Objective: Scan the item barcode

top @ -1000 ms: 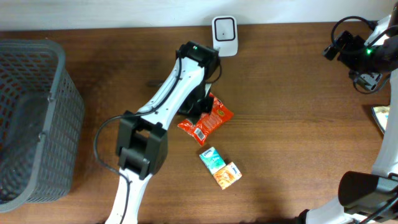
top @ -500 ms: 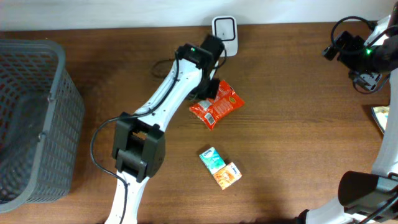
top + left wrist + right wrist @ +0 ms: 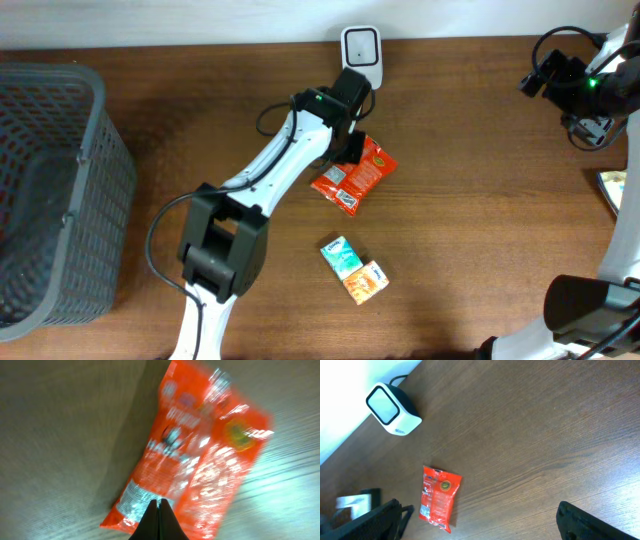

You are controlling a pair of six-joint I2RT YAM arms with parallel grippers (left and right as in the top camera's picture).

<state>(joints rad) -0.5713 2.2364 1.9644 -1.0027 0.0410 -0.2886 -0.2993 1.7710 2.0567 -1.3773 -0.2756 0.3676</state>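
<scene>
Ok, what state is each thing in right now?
left gripper: jaws shut on the red packet.
right gripper: jaws open, holding nothing.
red packet: held, just in front of the scanner.
scanner: standing behind the packet.
teal box, orange box: lying loose, side by side.
basket: standing at left.

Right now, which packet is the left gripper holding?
The large red packet, pinched by the left gripper; the small teal packet and orange packet lie loose.

left arm (image 3: 272, 163): white links, black joints | cable (image 3: 157, 230): black | left end effector (image 3: 158, 505): black tips
</scene>
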